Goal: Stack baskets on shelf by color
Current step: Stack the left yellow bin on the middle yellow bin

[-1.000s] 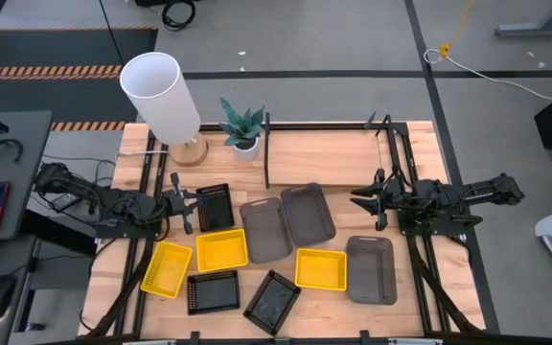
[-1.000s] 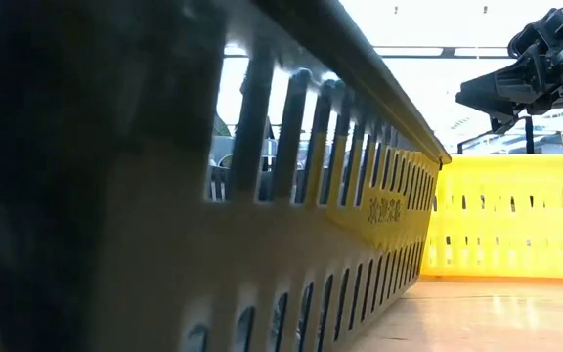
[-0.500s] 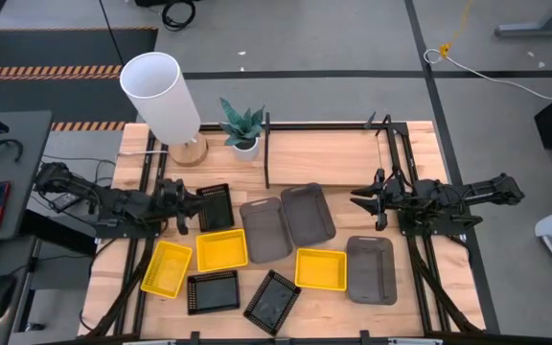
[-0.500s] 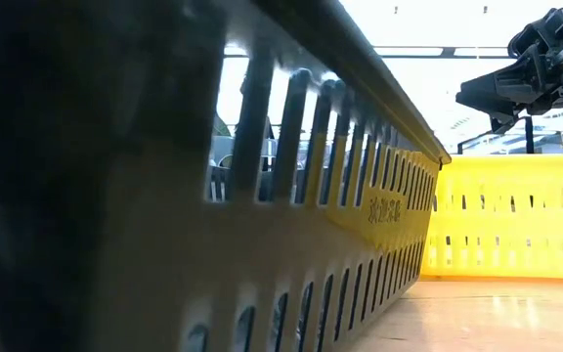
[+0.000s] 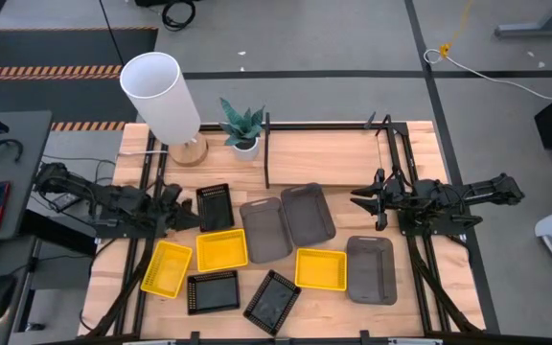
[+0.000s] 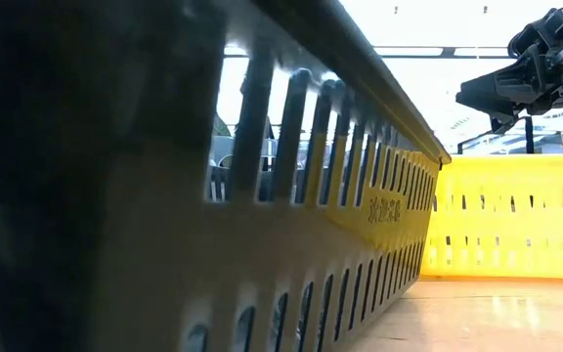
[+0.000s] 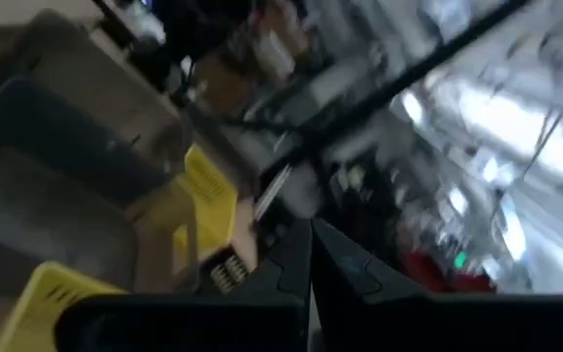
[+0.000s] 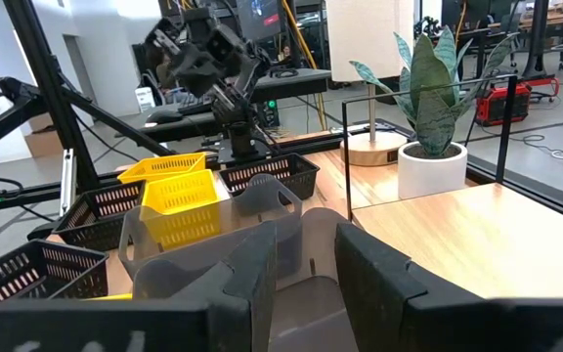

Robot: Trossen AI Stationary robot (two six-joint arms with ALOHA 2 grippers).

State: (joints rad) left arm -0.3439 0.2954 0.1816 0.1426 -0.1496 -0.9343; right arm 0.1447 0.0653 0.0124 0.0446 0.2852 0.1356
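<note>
Nine shallow plastic baskets lay scattered on the wooden table: slotted bright-yellow (image 5: pixel 221 249), black mesh-sided (image 5: pixel 215 205) and smooth round-cornered dark grey (image 5: pixel 307 213). The thin black-barred metal shelf (image 5: pixel 326 158) with its pale board stood behind them. The left gripper (image 5: pixel 186 217) was pressed together beside the black mesh basket, and the right gripper (image 5: pixel 360 198) hovered partly spread near the grey one.

Shelf: the low rack of thin black metal bars around a light wooden board (image 5: pixel 329 158) occupies the table's far side.
Lamp and plant: the white cylindrical lamp (image 5: pixel 161 96) stands left of the shelf; the small potted plant (image 5: pixel 243 126) stands between them.
Centre: two large dark grey rounded plastic trays (image 5: pixel 287 221) lie side by side, touching, just before the shelf.
Left: a black mesh-sided tray (image 5: pixel 215 205) lies beside them.
Front: three bright yellow plastic trays (image 5: pixel 222 249) and two further black mesh trays (image 5: pixel 213 291) lie nearer; a third grey tray (image 5: pixel 371 270) lies rightmost.
</note>
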